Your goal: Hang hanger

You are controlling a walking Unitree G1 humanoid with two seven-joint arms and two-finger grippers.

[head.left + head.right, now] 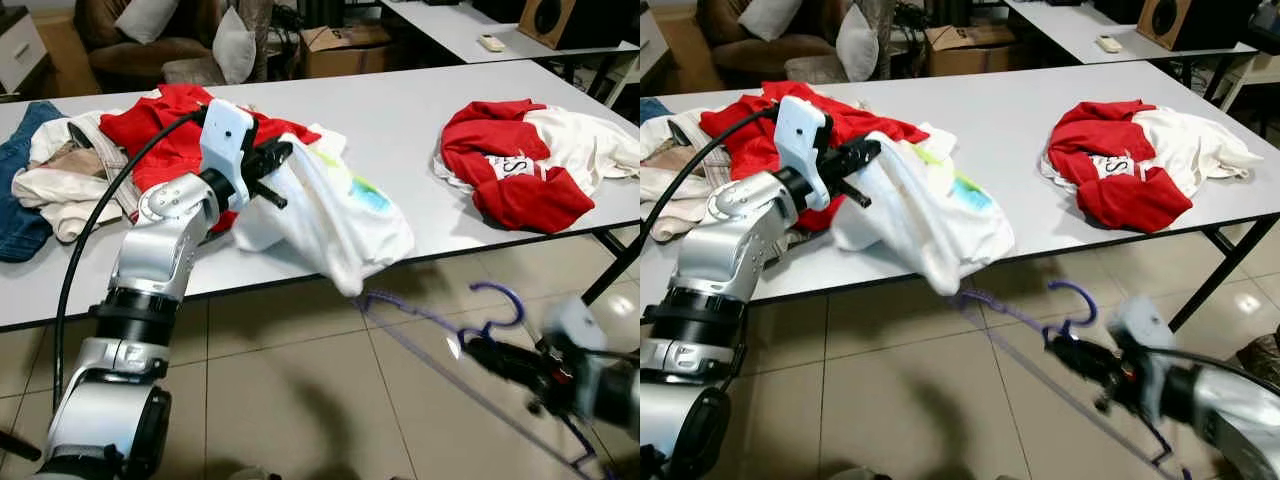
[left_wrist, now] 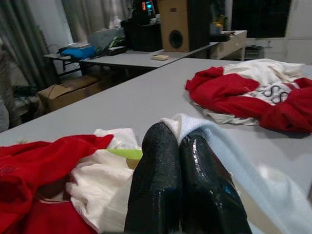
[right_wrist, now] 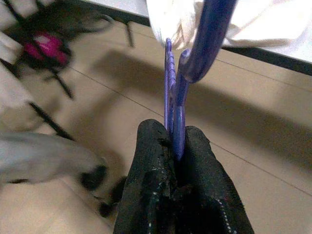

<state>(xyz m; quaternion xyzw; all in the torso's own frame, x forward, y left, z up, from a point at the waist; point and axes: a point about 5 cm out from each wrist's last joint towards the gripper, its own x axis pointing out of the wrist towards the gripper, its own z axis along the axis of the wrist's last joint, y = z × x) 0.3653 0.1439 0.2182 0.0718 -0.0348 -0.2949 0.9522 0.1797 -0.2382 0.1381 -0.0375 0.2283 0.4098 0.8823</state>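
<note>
While the left pincer (image 1: pixel 283 152) is raised over the near part of the grey tabletop (image 1: pixel 400 110), its two black fingers (image 2: pixel 168 180) are pressed together on a fold of a white garment (image 1: pixel 335 215). This garment has a green and blue print, and it hangs from the pincer down over the front edge of the tabletop, so its lowest corner is below the edge.

The hanger (image 1: pixel 440 340) is thin and made of purple plastic, with a curved hook (image 1: pixel 503 300) at the top and a long straight arm that runs down toward the tiled floor (image 1: pixel 300 400). It is below the tabletop level, in front of the table, and one end of it is very near the hanging corner of the white garment; I cannot tell if they touch. The right pincer (image 1: pixel 490 352) is low on the right side and pinches the hanger just under the hook; in the right wrist view the fingers (image 3: pixel 151 161) are closed on the purple neck (image 3: pixel 176 122). The right arm is blurred.

On the tabletop, a pile of red and white clothes (image 1: pixel 130 140) lies at the left, with a blue denim piece (image 1: pixel 20 190) beside it. Another red and white garment (image 1: pixel 530 160) lies well apart at the right.
</note>
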